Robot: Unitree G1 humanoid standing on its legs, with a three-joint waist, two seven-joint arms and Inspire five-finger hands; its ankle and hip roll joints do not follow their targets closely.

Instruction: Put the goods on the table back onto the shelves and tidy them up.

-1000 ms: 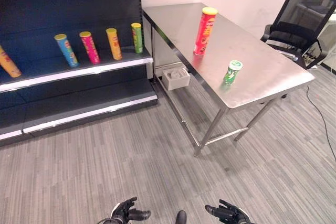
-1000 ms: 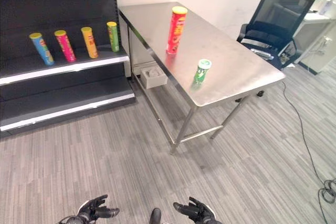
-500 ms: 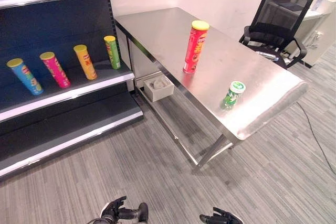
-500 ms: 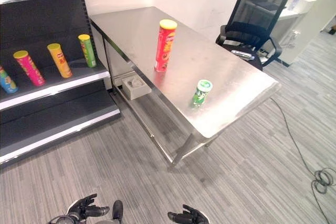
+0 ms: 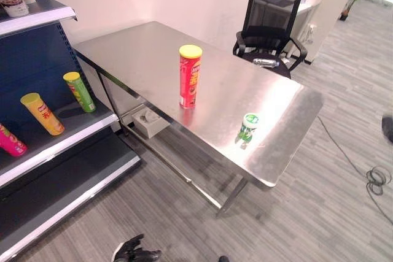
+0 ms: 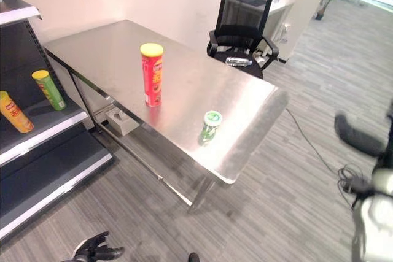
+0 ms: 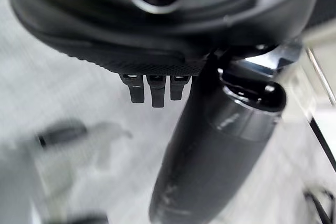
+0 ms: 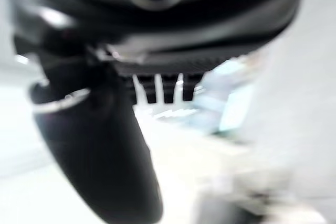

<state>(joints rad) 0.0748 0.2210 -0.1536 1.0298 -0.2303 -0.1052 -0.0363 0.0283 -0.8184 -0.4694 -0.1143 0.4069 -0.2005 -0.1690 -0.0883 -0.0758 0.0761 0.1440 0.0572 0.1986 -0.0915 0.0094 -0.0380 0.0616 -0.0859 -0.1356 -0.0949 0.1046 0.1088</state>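
- The goods to put away are on the steel table [image 5: 153,53]: a tall red can [image 5: 190,77] stands up near the middle, and a small green can [image 5: 249,127] stands closer to the near right edge. The two are well apart.
- The shelves [image 5: 55,145] are on the left. A green can [image 5: 79,91], a yellow can [image 5: 42,113] and a pink can [image 5: 10,141] lean there in a row.
- The left hand [image 5: 132,251] hangs low over the floor — fingers loose and spread, holding nothing.
- The right hand [image 8: 100,145] is seen from its wrist; its fingers look straight and it has nothing in it.
- The step now looks like raising the right hand to reach over the table — nothing is picked up yet.
- To do it well, get close first, then reach. I would take the red can around its middle, so it does not tip.
- Mind the black chair [image 5: 270,19] at the far side, and the grey box [image 5: 150,122] under the table.
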